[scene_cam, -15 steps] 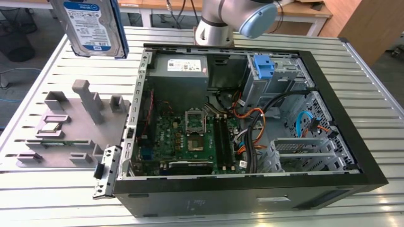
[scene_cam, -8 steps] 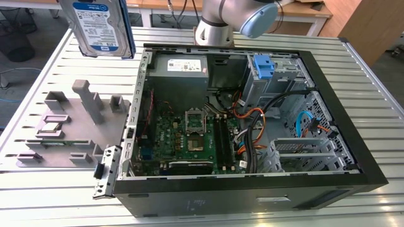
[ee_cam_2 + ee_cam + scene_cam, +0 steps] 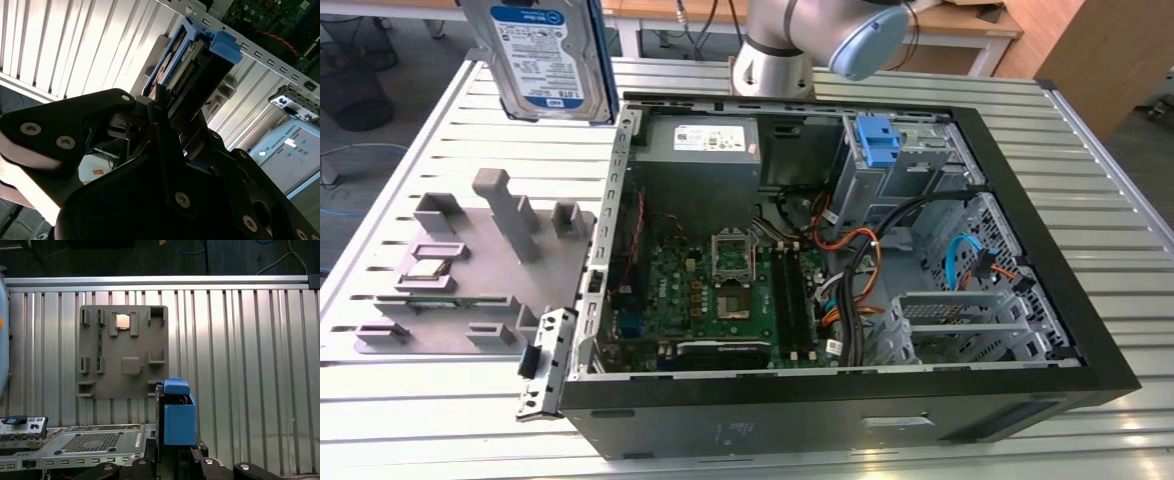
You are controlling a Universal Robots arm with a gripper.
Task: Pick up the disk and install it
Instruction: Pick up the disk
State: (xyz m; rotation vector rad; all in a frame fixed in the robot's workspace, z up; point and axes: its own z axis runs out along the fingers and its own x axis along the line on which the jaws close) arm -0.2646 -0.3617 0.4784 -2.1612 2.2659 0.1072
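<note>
The disk [image 3: 547,55] hangs upright in the air over the slatted table, off the exterior view's left of the open computer case [image 3: 1067,300]. It is silver with a blue-and-white label and blue rails. In the second wrist view my gripper [image 3: 167,107] is shut on the disk [image 3: 192,65], its black fingers [image 3: 105,107] against the flat sides and a blue rail tab [image 3: 225,47] at the far end. The first wrist view shows the disk [image 3: 177,415] edge-on above the gripper [image 3: 175,460].
Inside the case are a motherboard [image 3: 720,290], a grey power-supply box [image 3: 700,140], a light-blue bracket [image 3: 874,140] at the drive bay and loose cables [image 3: 854,250]. A grey parts fixture [image 3: 480,260] lies on the table [image 3: 440,150] beside the case. The arm's base [image 3: 774,60] stands behind it.
</note>
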